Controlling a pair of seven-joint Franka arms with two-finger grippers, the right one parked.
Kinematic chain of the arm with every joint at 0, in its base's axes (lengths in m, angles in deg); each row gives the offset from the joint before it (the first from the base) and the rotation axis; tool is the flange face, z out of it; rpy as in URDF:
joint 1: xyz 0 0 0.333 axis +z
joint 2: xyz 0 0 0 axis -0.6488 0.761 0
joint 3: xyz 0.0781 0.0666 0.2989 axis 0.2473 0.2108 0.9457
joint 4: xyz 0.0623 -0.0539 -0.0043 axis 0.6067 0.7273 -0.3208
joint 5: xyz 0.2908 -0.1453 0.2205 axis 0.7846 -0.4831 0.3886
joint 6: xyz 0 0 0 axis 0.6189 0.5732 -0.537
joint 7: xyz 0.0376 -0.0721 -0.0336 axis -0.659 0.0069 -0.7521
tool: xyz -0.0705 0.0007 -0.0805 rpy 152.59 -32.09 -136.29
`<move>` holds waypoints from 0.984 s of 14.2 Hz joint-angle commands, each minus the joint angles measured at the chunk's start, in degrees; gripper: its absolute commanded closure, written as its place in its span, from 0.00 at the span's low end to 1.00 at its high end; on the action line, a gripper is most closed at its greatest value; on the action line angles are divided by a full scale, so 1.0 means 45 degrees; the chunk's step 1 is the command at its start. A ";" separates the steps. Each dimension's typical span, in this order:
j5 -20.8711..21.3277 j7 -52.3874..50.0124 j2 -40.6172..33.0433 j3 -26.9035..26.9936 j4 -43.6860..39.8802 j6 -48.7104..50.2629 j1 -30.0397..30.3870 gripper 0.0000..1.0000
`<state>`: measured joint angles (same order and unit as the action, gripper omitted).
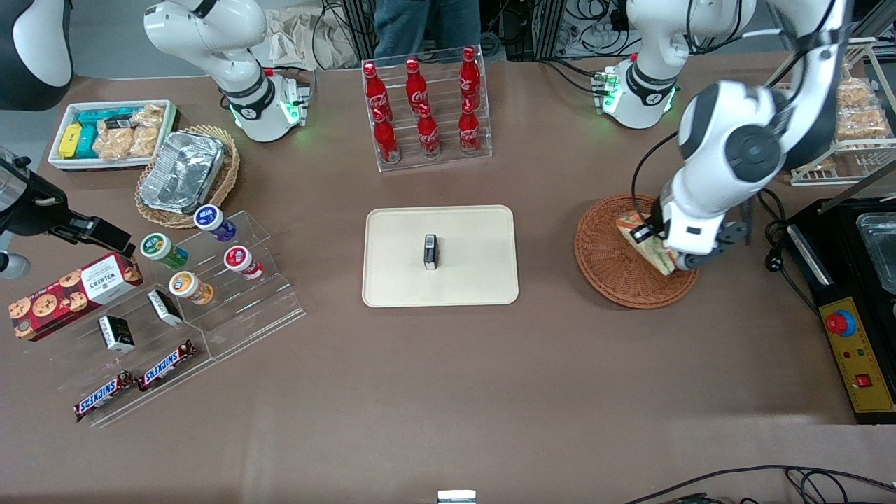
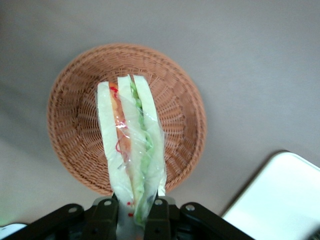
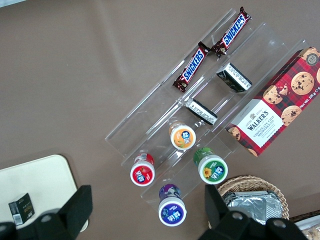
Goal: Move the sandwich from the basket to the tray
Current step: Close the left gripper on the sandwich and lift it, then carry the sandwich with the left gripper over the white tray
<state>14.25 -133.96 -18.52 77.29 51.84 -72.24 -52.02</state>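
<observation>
The sandwich (image 2: 131, 150), a wrapped wedge of pale bread with green, red and orange filling, hangs between the black fingers (image 2: 159, 212) of my left gripper (image 2: 134, 207), which is shut on its narrow end. It is held just above the round reddish-brown basket (image 2: 75, 125). In the front view the gripper (image 1: 663, 253) and sandwich (image 1: 638, 234) are over the basket (image 1: 609, 276), toward the working arm's end of the table. The cream tray (image 1: 476, 280) lies at the table's middle, beside the basket, and its corner (image 2: 280, 200) shows in the left wrist view.
A small black box (image 1: 430, 250) stands on the tray. A clear rack of red cola bottles (image 1: 425, 108) is farther from the front camera. A tan basket with a foil container (image 1: 183, 171), a white snack bin (image 1: 112, 133) and acrylic snack steps (image 1: 203, 294) lie toward the parked arm's end. A black control box (image 1: 850, 336) sits at the working arm's end.
</observation>
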 commanded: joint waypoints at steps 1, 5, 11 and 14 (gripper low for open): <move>0.0071 0.0544 0.0057 0.0058 -0.2014 0.1917 0.0033 1.00; -0.0104 0.2415 -0.0216 0.0058 -0.3601 0.4187 0.0033 1.00; -0.0749 0.2811 -0.0080 -0.0914 -0.3836 0.4210 -0.0240 1.00; -0.0807 0.2888 0.0096 -0.1950 -0.3876 0.4054 -0.0454 1.00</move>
<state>11.19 -121.59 -19.25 70.85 36.10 -54.48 -53.11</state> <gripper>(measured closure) 0.802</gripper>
